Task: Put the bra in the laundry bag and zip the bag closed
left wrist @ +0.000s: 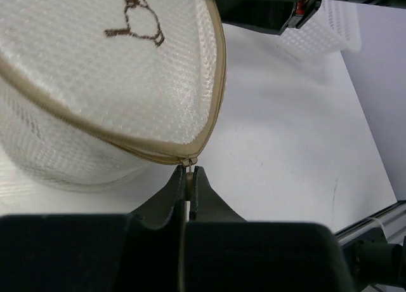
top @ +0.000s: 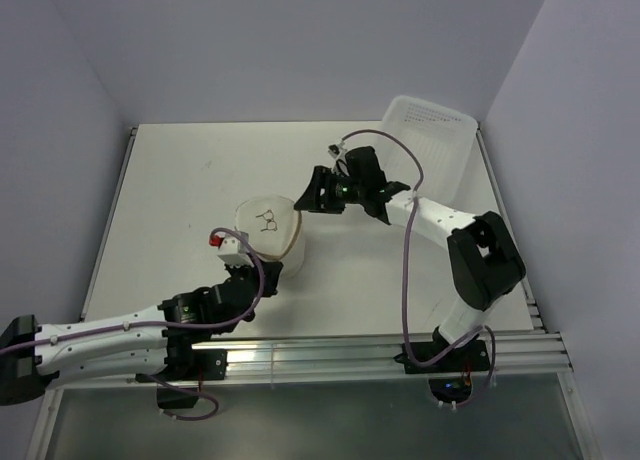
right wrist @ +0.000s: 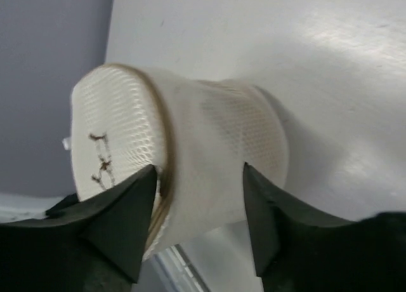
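Note:
The laundry bag [top: 268, 228] stands mid-table, a round whitish mesh bag with a brownish rim and a black mark on its top face. In the left wrist view the bag [left wrist: 95, 70] fills the upper left, with its zipper slider [left wrist: 186, 160] at the near rim. My left gripper [left wrist: 188, 172] is shut on the zipper pull; it shows at the bag's near edge in the top view [top: 268, 270]. My right gripper [right wrist: 198, 171] is open and straddles the bag's side wall [right wrist: 209, 146]; it shows at the bag's right side in the top view [top: 308, 196]. The bra is not visible.
A white rectangular plastic tray [top: 435, 140] leans at the back right corner and also shows in the left wrist view [left wrist: 333, 25]. Grey walls close the table on three sides. An aluminium rail [top: 350, 352] runs along the near edge.

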You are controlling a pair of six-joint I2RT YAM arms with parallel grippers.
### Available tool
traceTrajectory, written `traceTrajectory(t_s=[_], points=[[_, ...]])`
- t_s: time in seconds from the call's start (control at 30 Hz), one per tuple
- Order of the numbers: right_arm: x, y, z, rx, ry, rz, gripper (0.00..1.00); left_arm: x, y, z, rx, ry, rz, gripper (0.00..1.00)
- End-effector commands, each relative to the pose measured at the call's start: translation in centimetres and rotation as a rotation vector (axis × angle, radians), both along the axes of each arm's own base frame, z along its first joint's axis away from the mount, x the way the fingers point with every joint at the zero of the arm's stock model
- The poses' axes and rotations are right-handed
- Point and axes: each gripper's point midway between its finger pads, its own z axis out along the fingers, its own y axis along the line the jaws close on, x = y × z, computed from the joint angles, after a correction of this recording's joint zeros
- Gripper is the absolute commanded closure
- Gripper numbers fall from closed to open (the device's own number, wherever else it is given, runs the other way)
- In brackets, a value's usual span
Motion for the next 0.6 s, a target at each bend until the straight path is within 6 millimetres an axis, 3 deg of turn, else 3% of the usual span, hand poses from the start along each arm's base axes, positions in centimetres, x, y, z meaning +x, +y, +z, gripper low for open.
traceTrajectory(t_s=[0.0,0.03,0.2,0.27,0.37,0.57], points=[[3.1,-4.5,2.4,-0.05,-0.153,-0.213,0.33,-0.2,-3.5,4.2,-0.111,-0.062,-0.091,1.0],[2.1,-4.6,2.6,-0.035,-0.15,-0.221,0.27,0.0,-4.0,4.8,-0.119,-0.069,-0.095,1.0],[-3.3,-6.1,4.2,0.105,-0.179,-0.303,0.26,0.4,-5.7,5.0,-0.111,-0.071,-0.104,1.0],[-5.7,-5.6,4.3,0.15,-0.186,-0.287,0.26,0.3,-6.6,5.0,-0.117,-0.07,-0.125,1.0],[-7.8,-4.0,4.6,0.194,-0.161,-0.236,0.28,0.3,-7.3,4.8,-0.122,-0.064,-0.141,1.0],[-9.0,-2.9,4.3,0.239,-0.116,-0.236,0.37,0.2,-7.3,4.7,-0.132,-0.061,-0.144,1.0]])
